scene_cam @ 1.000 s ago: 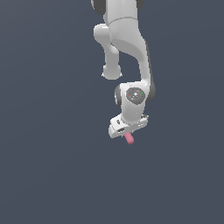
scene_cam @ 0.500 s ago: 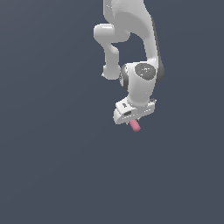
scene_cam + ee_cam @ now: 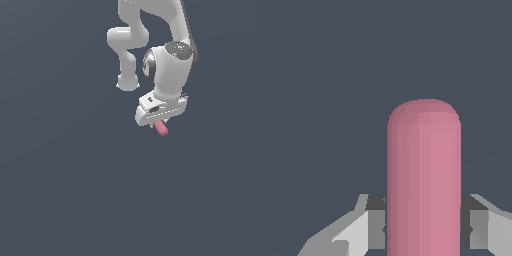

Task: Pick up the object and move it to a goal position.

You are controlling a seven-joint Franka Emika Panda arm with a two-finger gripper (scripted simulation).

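Below the white arm [image 3: 165, 60], in the upper part of the exterior view and toward its right, we see the hand [image 3: 158, 123] clamped on the pink stick [image 3: 161, 128], whose free rounded end juts out beneath it, slanting down toward that view's right. In the wrist view we find the stick [image 3: 424, 180] pressed between the two fingers [image 3: 368, 225], one on each side, against a plain dark grey background.

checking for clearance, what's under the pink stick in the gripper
Below the pink stick, held in the gripper, only plain dark grey ground shows in both views. The stick's gripped end is hidden between the fingers.
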